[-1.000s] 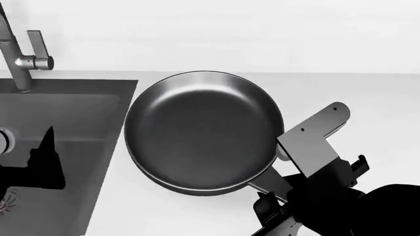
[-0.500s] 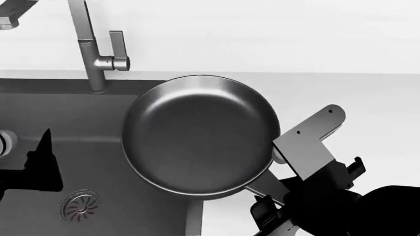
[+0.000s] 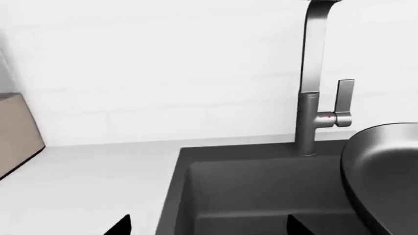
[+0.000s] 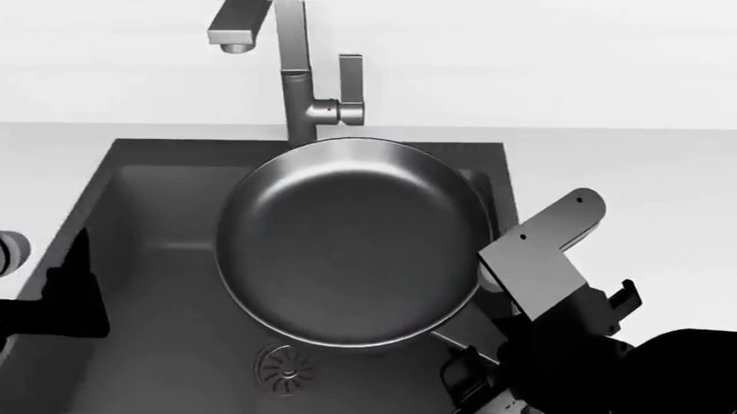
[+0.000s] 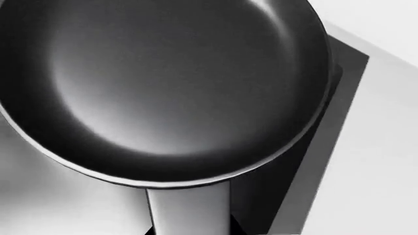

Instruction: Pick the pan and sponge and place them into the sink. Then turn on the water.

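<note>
The dark pan (image 4: 345,246) hangs level over the sink (image 4: 150,216), covering most of the basin's right half. My right gripper (image 4: 470,362) is shut on the pan's short handle (image 5: 189,210) at the near right; the pan (image 5: 163,83) fills the right wrist view. My left gripper (image 4: 72,297) hovers over the sink's left side, open and holding nothing, its fingertips (image 3: 121,227) wide apart above the sink (image 3: 248,191). The pan's rim (image 3: 385,171) shows beside the faucet (image 3: 310,98). No water runs from the spout (image 4: 236,34). The sponge is out of view.
The faucet (image 4: 293,78) with its side lever (image 4: 349,86) stands behind the basin against a white wall. The round drain (image 4: 285,369) lies near the front. White counter (image 4: 645,190) flanks the sink. A beige object (image 3: 13,132) stands on the counter (image 3: 85,176).
The head view has swung left with the pan held in it: sink and faucet slid rightward in view, so the pan now hangs over the basin instead of the counter. Both grippers keep their states.
</note>
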